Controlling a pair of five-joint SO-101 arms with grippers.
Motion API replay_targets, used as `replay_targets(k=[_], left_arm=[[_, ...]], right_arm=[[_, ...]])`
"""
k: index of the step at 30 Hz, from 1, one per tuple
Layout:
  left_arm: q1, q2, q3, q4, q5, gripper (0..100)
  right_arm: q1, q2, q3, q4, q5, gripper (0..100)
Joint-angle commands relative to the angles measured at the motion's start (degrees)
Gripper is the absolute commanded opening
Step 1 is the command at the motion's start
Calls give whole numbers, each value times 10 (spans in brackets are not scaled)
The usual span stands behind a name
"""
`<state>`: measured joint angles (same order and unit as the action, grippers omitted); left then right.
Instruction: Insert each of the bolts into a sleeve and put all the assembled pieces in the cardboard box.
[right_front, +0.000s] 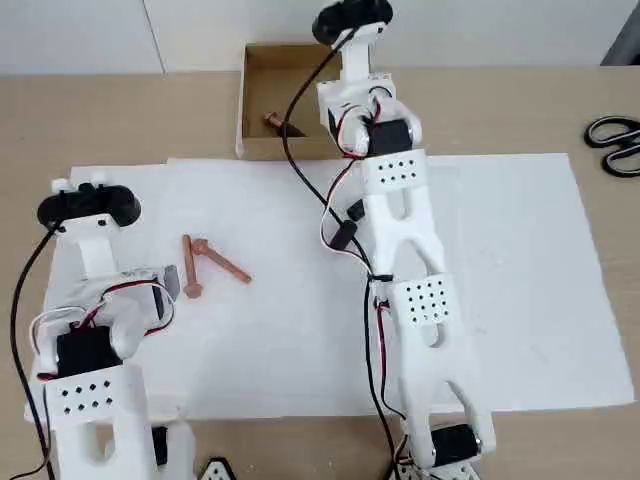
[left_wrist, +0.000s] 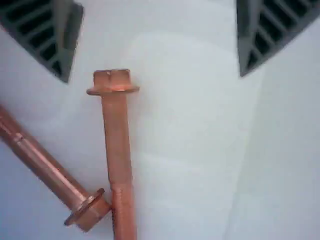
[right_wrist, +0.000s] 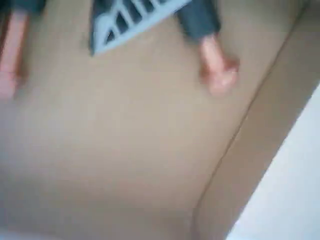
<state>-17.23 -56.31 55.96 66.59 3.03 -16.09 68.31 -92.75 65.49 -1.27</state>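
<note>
On the high view the right arm (right_front: 400, 230) stretches out long over the white sheet (right_front: 520, 300) to the cardboard box (right_front: 255, 100). Its own body hides its tip from me. One copper piece (right_front: 274, 122) lies in the box, partly behind a cable. The left arm (right_front: 95, 340) sits folded at the sheet's near left. The left gripper (right_front: 172, 283) is just beside the head of the straight bolt (right_front: 188, 262). The slanted bolt (right_front: 228, 264) lies against that one on the sheet.

On the left wrist view the left gripper (left_wrist: 152, 70) stands wide open and holds nothing. The straight bolt (left_wrist: 116, 145) has its head between the fingers (left_wrist: 47, 37) and its far end is cut off. The slanted bolt (left_wrist: 42, 167) touches its shaft with its head.

The right wrist view is blurred. The right gripper (right_wrist: 140, 22) hangs inside the cardboard box (right_wrist: 240, 165), with a copper piece (right_wrist: 216, 67) poking out by it. I cannot tell whether it grips that piece. A second piece (right_wrist: 12, 50) is cut off at the edge.
</note>
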Motion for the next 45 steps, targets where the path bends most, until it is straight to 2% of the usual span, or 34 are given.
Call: replay_targets(k=[1,3,10,21,25,33,38,45], left_arm=[[0,-7,-3,10,1,209],[0,-7,-4,18,1,209],[0,-6,-2,25,1,209],[1,-6,-1,25,1,209],[1,-6,-1,26,1,209],[17,-8,7,33,1,209],[61,-8,21,33,1,209],[69,-8,21,32,1,209]], right_arm=[[5,-98,-37,123,4,177],[3,-124,-37,182,2,177],[-22,-166,-35,335,-82,177],[-22,-174,58,339,-97,177],[-22,-236,87,342,-96,176],[-25,-475,398,337,-97,176],[-11,-487,535,327,-103,176],[-10,-452,554,312,-247,176]])
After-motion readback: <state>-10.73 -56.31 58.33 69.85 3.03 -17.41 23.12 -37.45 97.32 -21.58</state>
